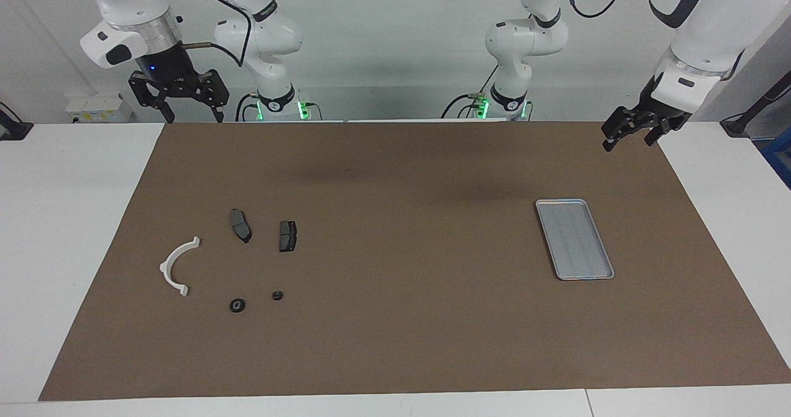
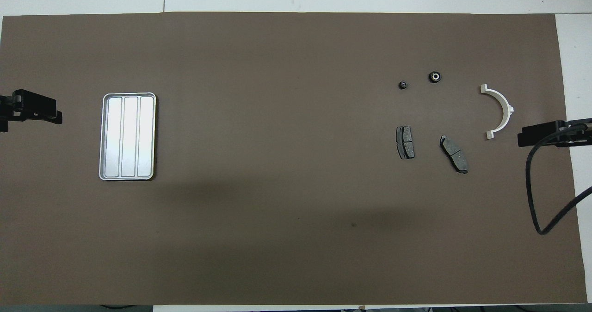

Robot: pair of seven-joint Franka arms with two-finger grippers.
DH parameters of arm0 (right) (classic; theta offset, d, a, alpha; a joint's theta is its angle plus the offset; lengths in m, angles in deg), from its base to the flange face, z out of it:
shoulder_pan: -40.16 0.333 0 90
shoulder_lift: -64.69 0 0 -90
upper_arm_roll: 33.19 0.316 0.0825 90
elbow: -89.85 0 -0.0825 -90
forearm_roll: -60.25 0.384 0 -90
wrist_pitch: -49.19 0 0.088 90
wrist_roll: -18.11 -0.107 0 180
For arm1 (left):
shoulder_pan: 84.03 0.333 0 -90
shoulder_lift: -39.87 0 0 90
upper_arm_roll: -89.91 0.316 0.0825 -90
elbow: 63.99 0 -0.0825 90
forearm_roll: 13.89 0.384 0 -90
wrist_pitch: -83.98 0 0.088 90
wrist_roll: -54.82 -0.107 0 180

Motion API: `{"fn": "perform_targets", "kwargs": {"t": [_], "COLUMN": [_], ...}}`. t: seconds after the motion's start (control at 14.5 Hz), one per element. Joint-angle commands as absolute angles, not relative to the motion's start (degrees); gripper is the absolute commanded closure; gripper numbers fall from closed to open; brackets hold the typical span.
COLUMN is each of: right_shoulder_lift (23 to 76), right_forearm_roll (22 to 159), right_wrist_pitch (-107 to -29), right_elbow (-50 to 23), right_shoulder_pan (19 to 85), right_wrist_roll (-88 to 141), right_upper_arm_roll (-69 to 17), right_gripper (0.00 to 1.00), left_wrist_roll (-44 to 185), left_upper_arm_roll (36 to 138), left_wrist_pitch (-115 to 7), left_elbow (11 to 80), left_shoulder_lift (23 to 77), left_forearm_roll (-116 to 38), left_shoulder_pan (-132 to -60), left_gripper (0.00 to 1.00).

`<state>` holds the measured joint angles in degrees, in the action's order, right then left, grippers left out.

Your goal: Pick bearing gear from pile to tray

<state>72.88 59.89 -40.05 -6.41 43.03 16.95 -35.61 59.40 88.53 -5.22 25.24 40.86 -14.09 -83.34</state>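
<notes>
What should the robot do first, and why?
Probably lower the open right pincer toward the small black round pieces in the pile. The tray holds nothing yet, both pincers hang empty, and the pile lies at the right arm's end.

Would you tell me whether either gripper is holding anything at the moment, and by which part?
Nothing is held. The left gripper and the right gripper both hang open and empty above the table's ends, clear of the pile and tray.
</notes>
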Motion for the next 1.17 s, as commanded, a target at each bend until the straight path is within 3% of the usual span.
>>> {"fn": "perform_targets", "kwargs": {"t": [0.0,1.1], "right_shoulder_lift": [72.9,73.2], "right_forearm_roll": [60.2,61.2], "right_wrist_pitch": [-40.2,-39.4], "right_elbow": [-6.2,-6.6], "right_shoulder_pan": [42.3,42.2], "right_wrist_roll": [18.2,19.9], "right_upper_arm_roll": [-35.3,-36.0], "right_gripper": [0.00,0.00], "left_wrist_roll": [60.0,60.0], "left_upper_arm_roll": [88.5,88.5], "left_wrist_pitch": [-4.7,-4.7], "left_elbow": [26.1,26.1], "left_shoulder_lift": [40.1,40.1], "left_forearm_roll": [-14.1,-14.1], "left_shoulder_pan": [-83.4,-83.4], "left_gripper": [0.00,0.00]}}
